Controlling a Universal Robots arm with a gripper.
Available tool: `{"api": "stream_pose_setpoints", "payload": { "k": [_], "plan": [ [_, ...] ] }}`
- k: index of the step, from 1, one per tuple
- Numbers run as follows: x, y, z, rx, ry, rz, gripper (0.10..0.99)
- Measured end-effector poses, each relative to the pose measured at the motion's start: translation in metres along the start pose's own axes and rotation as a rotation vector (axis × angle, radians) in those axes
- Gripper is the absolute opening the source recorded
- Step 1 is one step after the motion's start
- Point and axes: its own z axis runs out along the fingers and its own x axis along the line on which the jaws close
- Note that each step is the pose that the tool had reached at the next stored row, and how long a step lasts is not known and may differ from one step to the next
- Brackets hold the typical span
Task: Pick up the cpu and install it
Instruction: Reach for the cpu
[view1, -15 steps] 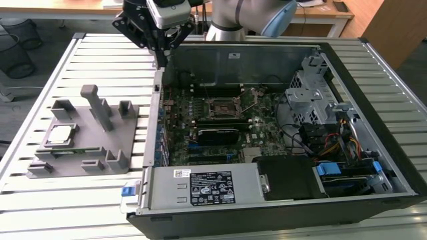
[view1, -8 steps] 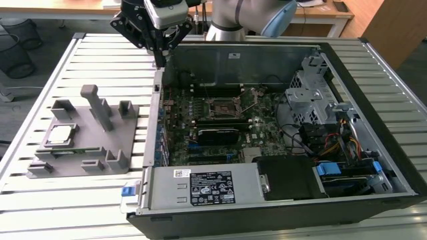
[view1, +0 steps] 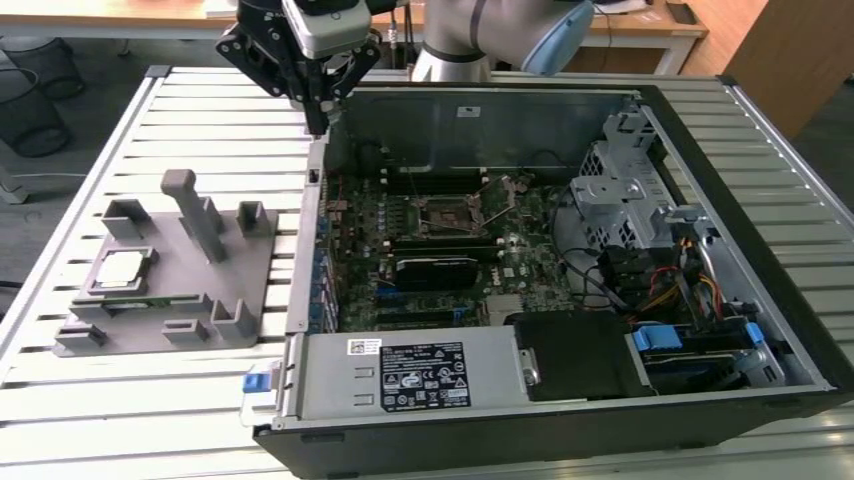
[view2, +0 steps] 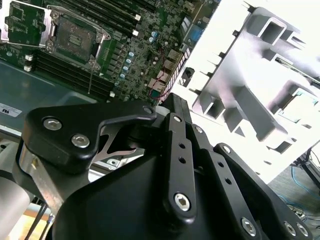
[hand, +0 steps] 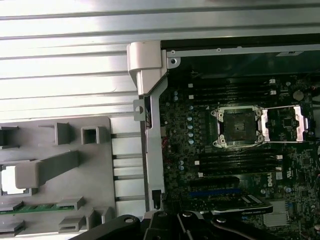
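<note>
The cpu (view1: 123, 268), a small silver-topped square, lies flat in a recess of the grey fixture tray (view1: 200, 292) on the exterior view's left. My gripper (view1: 316, 118) hangs high over the far left corner of the open computer case (view1: 561, 420), well away from the cpu, with its fingers shut and nothing between them. The black motherboard socket (view1: 447, 212) sits mid-board with its metal frame swung open, and shows in the first wrist view (hand: 235, 127) and the second wrist view (view2: 75, 37). The tray (hand: 65, 170) lies beside the case wall.
Inside the case are a power supply (view1: 414, 375) at the front, a metal drive cage (view1: 621, 190) and loose cables (view1: 667, 290) on the exterior view's right. A tall post rises from the tray. The case stands on a slatted metal table (view1: 94, 150).
</note>
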Motion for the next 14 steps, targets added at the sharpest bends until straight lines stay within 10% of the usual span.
{"api": "stream_pose_setpoints", "payload": {
  "k": [14],
  "plan": [
    [0.0043,-0.0004,0.0005,0.000,0.0000,0.000,0.106]
  ]
}}
